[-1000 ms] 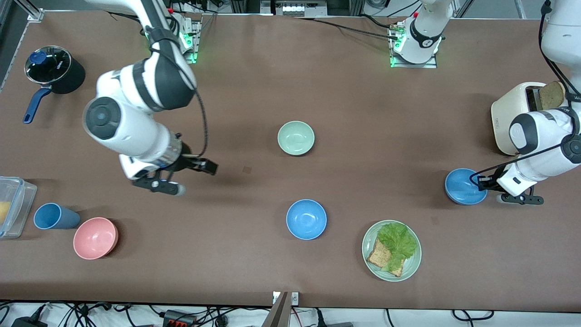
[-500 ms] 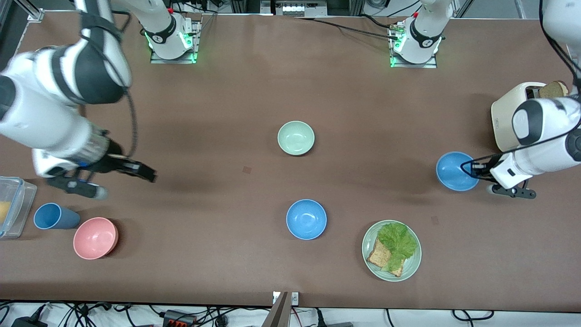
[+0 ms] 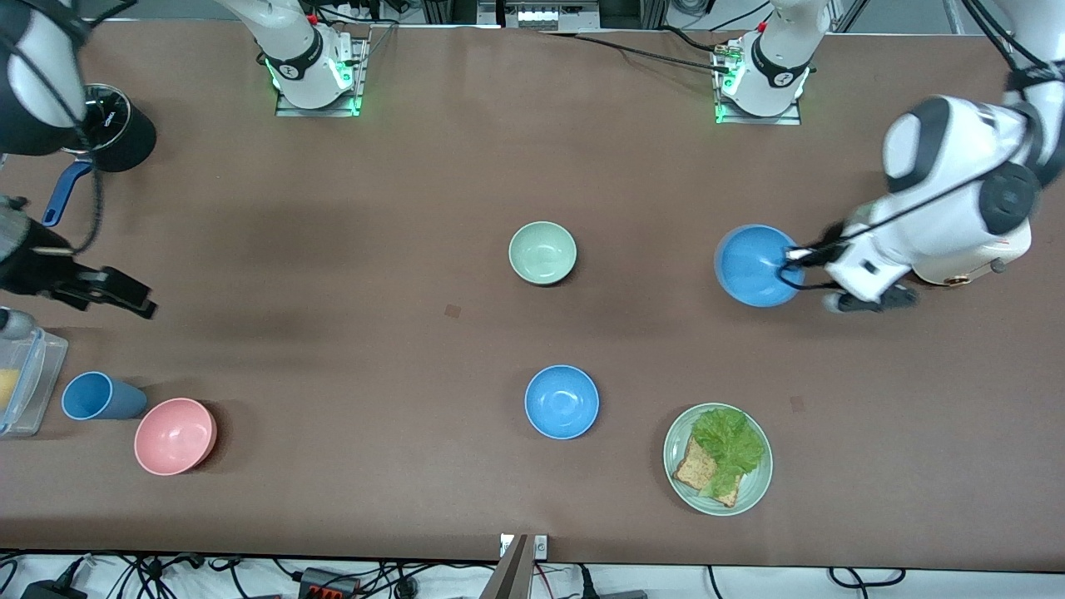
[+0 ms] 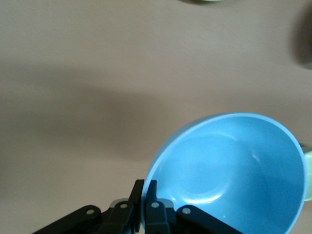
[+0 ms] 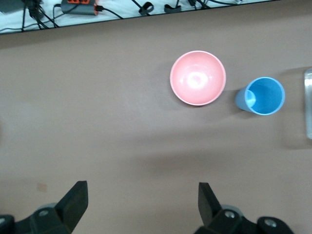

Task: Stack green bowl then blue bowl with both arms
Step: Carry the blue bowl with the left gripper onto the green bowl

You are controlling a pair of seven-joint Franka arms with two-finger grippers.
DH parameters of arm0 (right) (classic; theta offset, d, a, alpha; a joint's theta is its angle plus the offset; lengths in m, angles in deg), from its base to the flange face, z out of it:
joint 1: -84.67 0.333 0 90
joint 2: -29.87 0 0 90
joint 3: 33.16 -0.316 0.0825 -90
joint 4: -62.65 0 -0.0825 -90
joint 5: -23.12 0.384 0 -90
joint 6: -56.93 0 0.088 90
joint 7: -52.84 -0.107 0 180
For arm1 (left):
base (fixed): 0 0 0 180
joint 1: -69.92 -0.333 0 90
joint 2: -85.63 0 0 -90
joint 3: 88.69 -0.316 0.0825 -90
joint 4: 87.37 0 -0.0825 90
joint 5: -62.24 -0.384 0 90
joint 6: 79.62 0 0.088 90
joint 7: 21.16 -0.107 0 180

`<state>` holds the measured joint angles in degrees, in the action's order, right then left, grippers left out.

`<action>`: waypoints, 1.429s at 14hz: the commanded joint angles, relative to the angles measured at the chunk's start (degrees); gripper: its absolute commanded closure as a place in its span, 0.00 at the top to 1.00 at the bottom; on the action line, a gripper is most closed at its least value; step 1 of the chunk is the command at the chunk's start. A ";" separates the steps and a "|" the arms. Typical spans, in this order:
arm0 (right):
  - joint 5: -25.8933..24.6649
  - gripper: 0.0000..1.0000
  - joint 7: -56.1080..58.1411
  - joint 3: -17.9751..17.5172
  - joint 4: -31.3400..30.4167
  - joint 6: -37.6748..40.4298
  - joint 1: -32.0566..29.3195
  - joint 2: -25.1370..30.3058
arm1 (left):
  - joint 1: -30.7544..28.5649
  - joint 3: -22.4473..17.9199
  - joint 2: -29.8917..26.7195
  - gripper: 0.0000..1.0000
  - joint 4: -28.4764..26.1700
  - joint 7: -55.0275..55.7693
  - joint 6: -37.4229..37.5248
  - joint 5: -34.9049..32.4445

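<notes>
Carried toward the table's middle since the earlier frames, the blue bowl [image 3: 753,264] now hangs in the left gripper [image 3: 795,266], while the right arm has drawn back to its own end of the table.

Left fingers [image 4: 146,207] pinch the bowl's rim, holding it tilted above the table beside the green bowl [image 3: 542,252], well apart from it. Right gripper [image 5: 141,204] hovers over bare table with fingers spread wide, beside the pink bowl [image 5: 198,77] and cup [image 5: 263,95]. A second blue bowl [image 3: 562,401] sits nearer the camera than the green one.

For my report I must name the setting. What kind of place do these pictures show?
Probably a robotics lab with a mock kitchen table: two arm bases bolted at the table edge, loose cables, plus a toaster and a plate of food.
</notes>
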<state>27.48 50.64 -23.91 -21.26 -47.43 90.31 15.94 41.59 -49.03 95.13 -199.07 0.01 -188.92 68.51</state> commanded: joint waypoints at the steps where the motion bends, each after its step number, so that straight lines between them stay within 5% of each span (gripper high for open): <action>1: -1.02 1.00 2.64 -2.91 -1.43 1.71 -3.78 2.41 | -0.94 10.14 -1.59 0.01 -1.42 17.26 -1.60 1.90; 3: -1.37 1.00 2.73 -6.68 -1.43 1.71 -7.56 3.02 | 0.54 15.77 0.94 0.01 -2.29 30.88 -7.57 2.52; 6: -2.16 1.00 3.43 -6.79 -1.52 3.38 -7.57 3.55 | 5.18 19.84 3.33 0.01 -7.90 45.50 -22.04 2.52; 8: -2.16 1.00 3.52 -6.53 -1.43 3.55 -7.57 3.55 | 9.59 19.58 6.22 0.01 -10.55 50.10 -30.42 2.26; 13: -2.25 1.00 3.52 -6.44 -1.52 4.52 -7.57 4.26 | 13.38 18.44 9.92 0.01 -11.26 51.69 -35.46 0.60; 17: -5.15 1.00 3.60 -6.96 -2.04 4.61 -7.48 4.52 | 15.56 17.91 12.82 0.00 -11.26 56.24 -35.46 -10.11; 20: -5.24 1.00 3.69 -6.97 -2.22 6.27 -7.57 4.78 | 22.50 12.56 16.68 0.00 -9.60 64.85 -35.55 -20.65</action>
<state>23.21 53.49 -29.80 -21.71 -42.69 83.70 18.92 59.01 -33.18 108.59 -210.72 59.49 -223.78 53.91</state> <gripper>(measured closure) 0.000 0.952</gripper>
